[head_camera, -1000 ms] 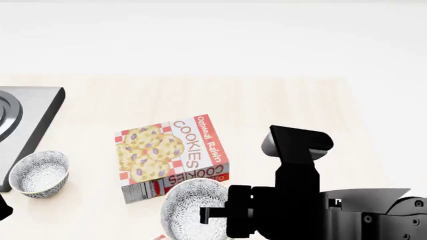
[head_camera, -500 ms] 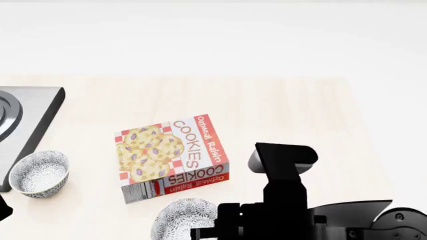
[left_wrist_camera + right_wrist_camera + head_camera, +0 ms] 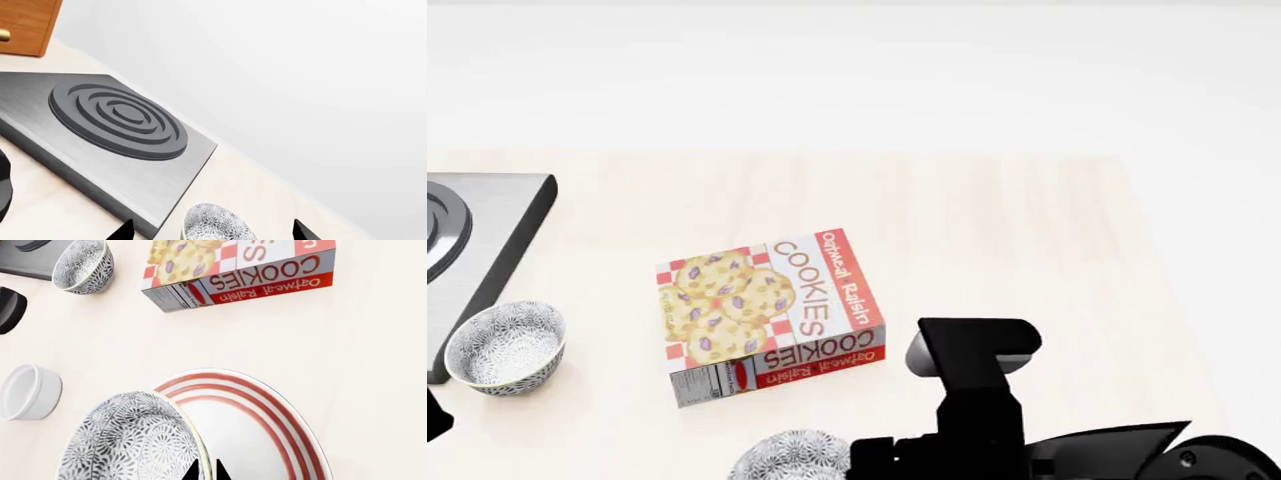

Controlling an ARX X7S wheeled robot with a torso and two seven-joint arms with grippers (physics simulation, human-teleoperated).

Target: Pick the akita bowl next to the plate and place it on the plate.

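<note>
My right gripper (image 3: 206, 471) is shut on the rim of the akita bowl (image 3: 130, 440), one fingertip inside and one outside. The grey-and-white patterned bowl hangs tilted over the left part of the plate (image 3: 267, 430), a wide white plate with red-brown rings. In the head view the bowl (image 3: 790, 455) shows at the bottom edge beside the black right arm (image 3: 974, 420), and the plate is out of that view. A second identical bowl (image 3: 507, 347) stands by the stove, and my left gripper (image 3: 212, 235) is open with this bowl (image 3: 217, 225) beyond its spread fingertips.
A cookie box (image 3: 771, 312) lies flat in the middle of the table. A grey stove (image 3: 113, 130) with a round burner sits at the left, with a wooden cabinet (image 3: 27, 25) behind it. A plain white cup (image 3: 28, 391) stands left of the plate.
My right arm has drawn back toward the bottom of the head view with the bowl in its grip, so less of the bowl shows. The second bowl and the box have not moved.
</note>
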